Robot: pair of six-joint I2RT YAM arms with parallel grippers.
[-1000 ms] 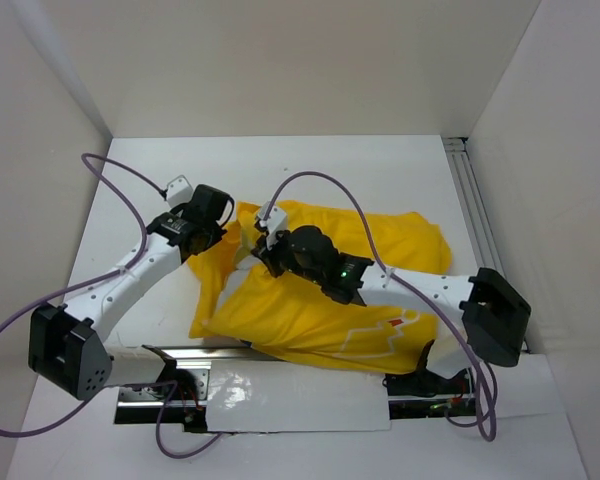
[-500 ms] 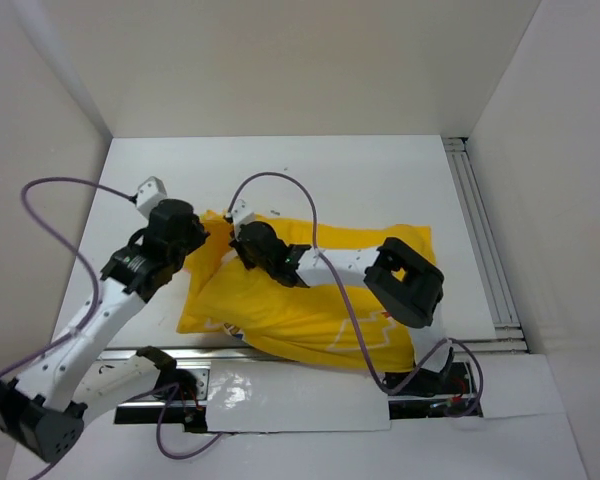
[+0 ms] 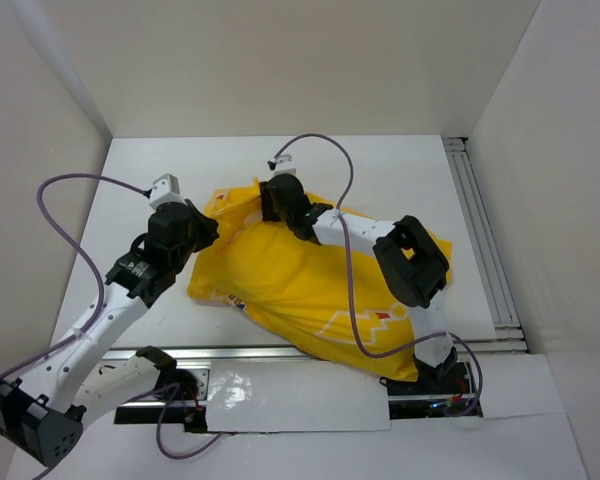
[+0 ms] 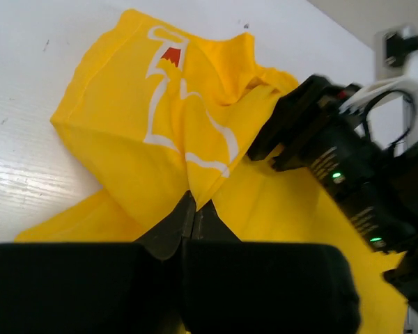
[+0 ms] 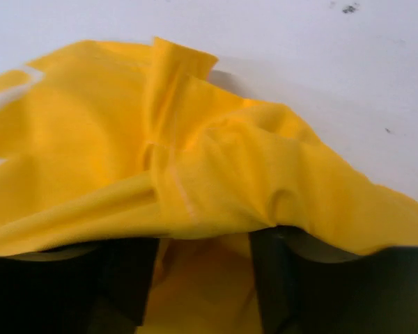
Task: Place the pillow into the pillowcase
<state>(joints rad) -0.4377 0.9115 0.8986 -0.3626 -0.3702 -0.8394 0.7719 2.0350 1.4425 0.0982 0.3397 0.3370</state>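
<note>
The bright yellow pillowcase (image 3: 300, 285) lies bulging across the middle of the white table, its white print showing near the front. The pillow is mostly hidden; a bit of white cushion shows. My left gripper (image 3: 202, 233) is shut on a fold at the case's left edge; in the left wrist view the fingertips (image 4: 194, 207) pinch yellow fabric (image 4: 160, 132). My right gripper (image 3: 277, 205) sits at the case's far edge. In the right wrist view its jaws (image 5: 203, 240) stand apart, with the pillowcase (image 5: 230, 153) draped over both fingers (image 5: 279, 278).
White walls close in the table (image 3: 380, 165) at the back and on both sides. An aluminium rail (image 3: 480, 230) runs along the right side and another (image 3: 230, 352) along the front. Purple cables (image 3: 65, 200) loop over both arms.
My right arm has swung from the case's left part to its far edge, and its jaws have opened. The case has shifted and bunched up. My left gripper stays shut on the left edge.
</note>
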